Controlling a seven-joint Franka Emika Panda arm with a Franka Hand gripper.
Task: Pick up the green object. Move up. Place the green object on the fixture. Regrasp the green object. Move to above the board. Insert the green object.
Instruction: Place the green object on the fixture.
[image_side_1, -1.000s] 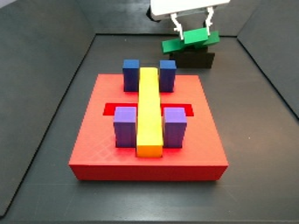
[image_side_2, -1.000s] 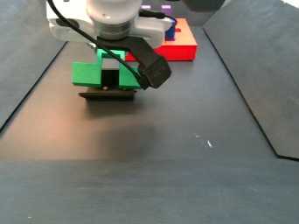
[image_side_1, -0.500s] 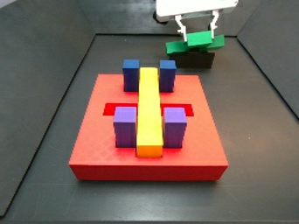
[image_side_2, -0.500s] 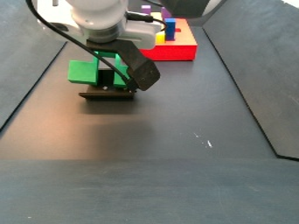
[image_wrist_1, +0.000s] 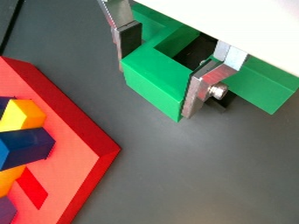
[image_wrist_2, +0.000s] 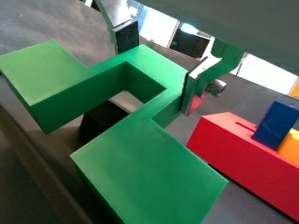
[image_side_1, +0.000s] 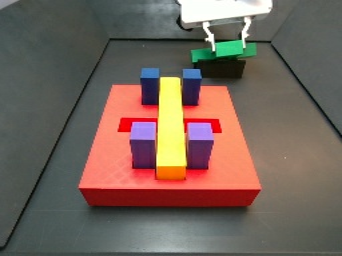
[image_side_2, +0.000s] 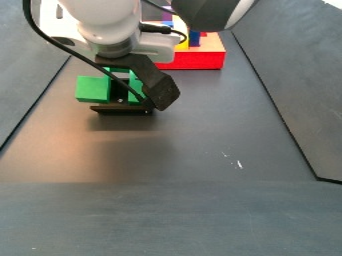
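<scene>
The pincer (image_side_1: 227, 40) hangs over the fixture (image_side_1: 222, 67), well behind the board (image_side_1: 168, 150) in a side view. Its silver fingers (image_wrist_1: 214, 80) are closed on the green object (image_wrist_1: 170, 77); in both wrist views the plates press against the narrow middle of the piece, at its notch, with the wider green ends spreading out on either side. The green object (image_side_1: 225, 50) is held tilted just over the fixture. In a side view the green object (image_side_2: 102, 88) sits just above the fixture (image_side_2: 123, 107), with the pincer (image_side_2: 127, 84) and the arm's white body directly over it.

The board (image_wrist_2: 250, 149) lies just beside the fixture in a wrist view, its near corner raised above the dark floor. On the board stand two blue blocks (image_side_1: 151, 80) at the end nearer the fixture and two purple blocks (image_side_1: 143, 142) at the far end, with a long yellow bar (image_side_1: 171, 125) running between each pair down the board's middle.
</scene>
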